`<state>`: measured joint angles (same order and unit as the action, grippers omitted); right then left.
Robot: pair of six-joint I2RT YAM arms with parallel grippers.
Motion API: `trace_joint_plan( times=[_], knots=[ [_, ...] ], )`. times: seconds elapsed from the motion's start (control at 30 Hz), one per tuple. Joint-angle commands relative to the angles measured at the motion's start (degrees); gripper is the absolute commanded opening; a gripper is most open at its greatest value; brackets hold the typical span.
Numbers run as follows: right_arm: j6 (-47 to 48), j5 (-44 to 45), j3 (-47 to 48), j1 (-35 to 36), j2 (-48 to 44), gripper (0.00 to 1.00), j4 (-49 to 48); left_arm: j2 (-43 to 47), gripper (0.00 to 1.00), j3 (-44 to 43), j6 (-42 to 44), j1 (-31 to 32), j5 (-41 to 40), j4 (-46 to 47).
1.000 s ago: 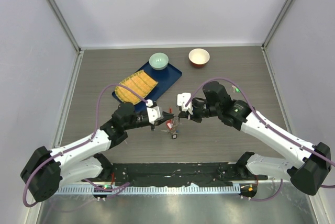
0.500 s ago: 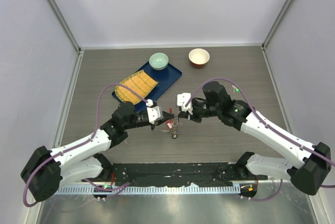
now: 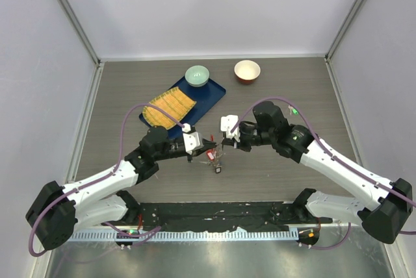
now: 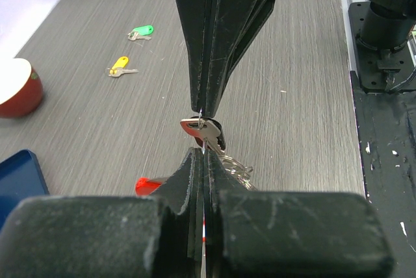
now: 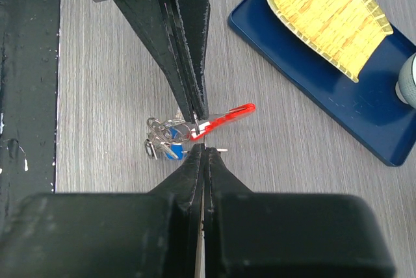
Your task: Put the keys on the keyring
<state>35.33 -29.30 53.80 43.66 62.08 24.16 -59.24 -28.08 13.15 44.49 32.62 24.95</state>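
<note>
status: left gripper (image 3: pixel 209 142) and right gripper (image 3: pixel 225 144) both clamped tight, tip to tip | keyring (image 5: pixel 168 140) at the tips, which one grips it unclear | yellow key (image 4: pixel 119 67), green key (image 4: pixel 140 31) lying loose, well apart from it

Bright, even light, faint soft shadows; overhead view sharp, wrist views blurred close to the lens.

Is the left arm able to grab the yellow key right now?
Probably not yet: its fingers are shut on the keyring, so they're full. The yellow key itself lies uncovered on the table.
</note>
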Motion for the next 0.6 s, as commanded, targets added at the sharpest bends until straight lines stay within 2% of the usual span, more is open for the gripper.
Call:
trace_joint_plan(
  times=[0.0,0.57],
  knots=[
    [0.4,-0.8,2.1,0.3,-1.3,0.01,-1.6,0.2,0.00,-2.9,0.7,-0.2,0.8,2.3],
    [0.9,-2.5,1.9,0.5,0.1,0.01,-1.2,0.4,0.00,-3.0,0.2,-0.2,1.9,3.1]
  ],
)
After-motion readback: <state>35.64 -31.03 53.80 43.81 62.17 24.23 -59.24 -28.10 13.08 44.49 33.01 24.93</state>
